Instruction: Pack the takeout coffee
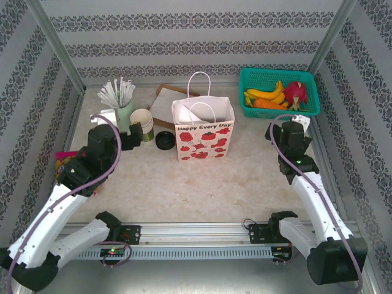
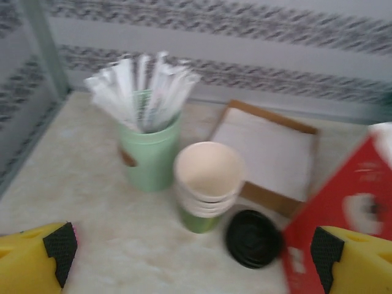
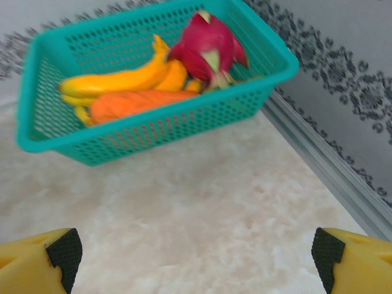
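Observation:
The takeout coffee shows as a stack of paper cups, cream above and green below, standing upright with the top cup uncapped. A black lid lies flat on the table just right of the stack. My left gripper hovers open just in front of the cups, its yellow fingers wide apart and holding nothing. My right gripper stands open over bare table in front of the teal basket. The paper bag, white with red strawberries, stands open-topped at the centre.
A pale green cup of wrapped straws stands left of the cups. A brown tray of white napkins lies behind them. The teal basket holds bananas, a carrot and a dragon fruit. Walls close in on both sides.

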Robot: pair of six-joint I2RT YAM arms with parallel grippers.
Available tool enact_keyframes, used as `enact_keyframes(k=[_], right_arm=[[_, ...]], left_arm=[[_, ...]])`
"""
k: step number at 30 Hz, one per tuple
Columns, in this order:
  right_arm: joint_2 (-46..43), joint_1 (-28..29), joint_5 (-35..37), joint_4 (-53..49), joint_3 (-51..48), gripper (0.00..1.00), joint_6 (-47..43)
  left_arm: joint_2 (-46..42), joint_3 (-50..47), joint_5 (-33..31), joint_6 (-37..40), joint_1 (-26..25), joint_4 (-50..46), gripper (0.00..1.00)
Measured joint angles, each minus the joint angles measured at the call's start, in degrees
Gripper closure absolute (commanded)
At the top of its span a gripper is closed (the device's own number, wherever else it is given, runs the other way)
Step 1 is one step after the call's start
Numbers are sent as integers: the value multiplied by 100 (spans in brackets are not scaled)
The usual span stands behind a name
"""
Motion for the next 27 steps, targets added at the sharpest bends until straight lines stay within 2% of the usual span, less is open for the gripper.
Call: enact_keyframes(k=[3, 7, 12, 14, 20, 23, 27], right_arm=[[518, -264, -190, 452, -350, 2, -203], [1366, -555, -702, 892, -557, 2, -492], [2072, -691, -1423, 1626, -721, 2, -800], [2345, -691, -1646, 1873, -708, 2, -927], [2870, -693, -2092, 2481, -542, 2, -1268], [3040, -730, -2321, 2841, -422, 2, -1329], [3187, -750, -2625, 3327, -404, 2, -1353]], left_arm=[[-98, -1073, 37, 378, 601, 658, 1], [201, -2118, 236, 774, 1285, 1517, 0], [704, -3206, 1088, 977, 2179, 3185, 0], [997, -3491, 1419, 1008, 2376, 3713, 0], [2164, -3567, 2253, 1257, 2437, 5027, 1], [2844, -3469, 2474, 1401, 2437, 5661, 1], [3261, -3418, 2623, 1670, 2448, 6317, 1]])
